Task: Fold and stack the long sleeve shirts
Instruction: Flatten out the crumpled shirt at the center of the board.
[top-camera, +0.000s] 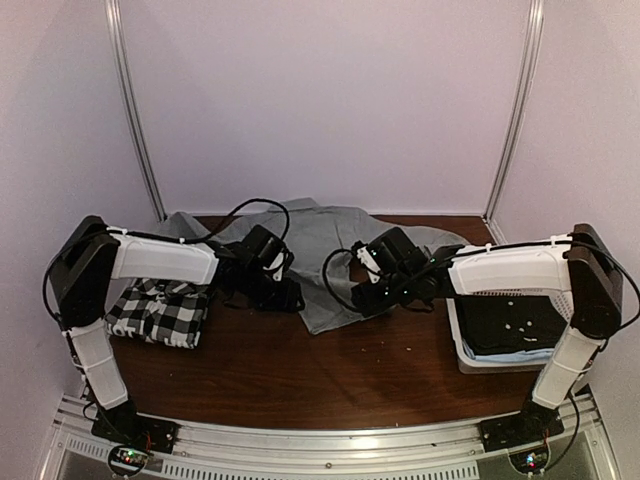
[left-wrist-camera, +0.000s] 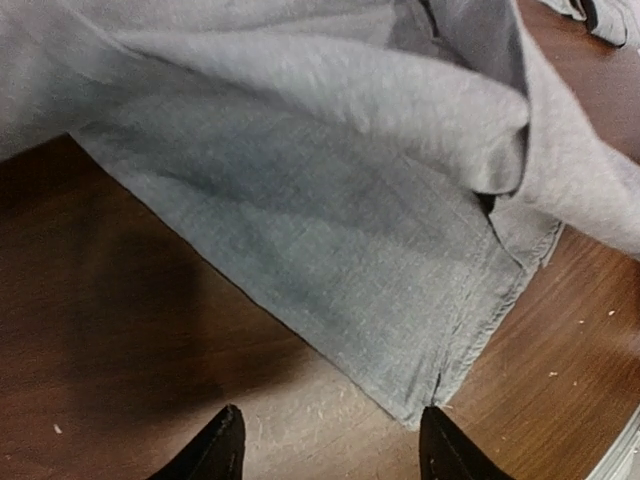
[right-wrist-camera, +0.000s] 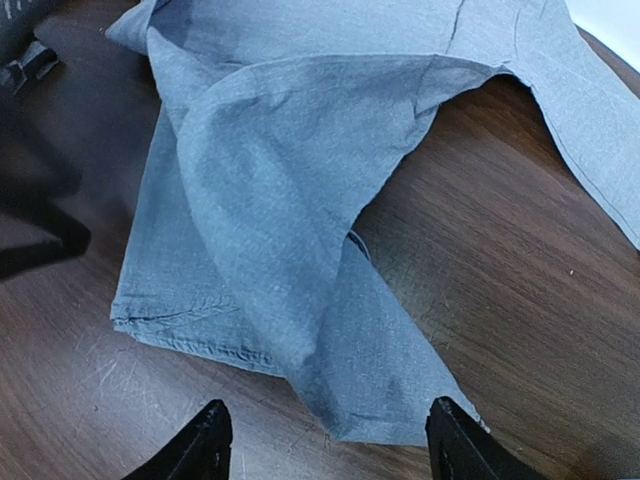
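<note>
The plain grey long sleeve shirt (top-camera: 322, 235) lies rumpled across the back middle of the brown table. Its lower hem reaches forward between both arms. The black-and-white checked shirt (top-camera: 160, 310) sits folded at the left, under the left arm. My left gripper (top-camera: 280, 293) hovers low at the grey shirt's left hem, open. In the left wrist view, a hem corner of the grey shirt (left-wrist-camera: 420, 395) lies just ahead of the empty left gripper (left-wrist-camera: 335, 450). My right gripper (top-camera: 366, 292) is open too. A folded-over flap of the grey shirt (right-wrist-camera: 370, 390) lies just ahead of the right gripper (right-wrist-camera: 328, 445).
A white basket (top-camera: 463, 352) holding dark cloth stands at the right, under the right arm. Pale walls and two metal posts close off the back. Bare wood lies between the shirt hem and the table's front rail.
</note>
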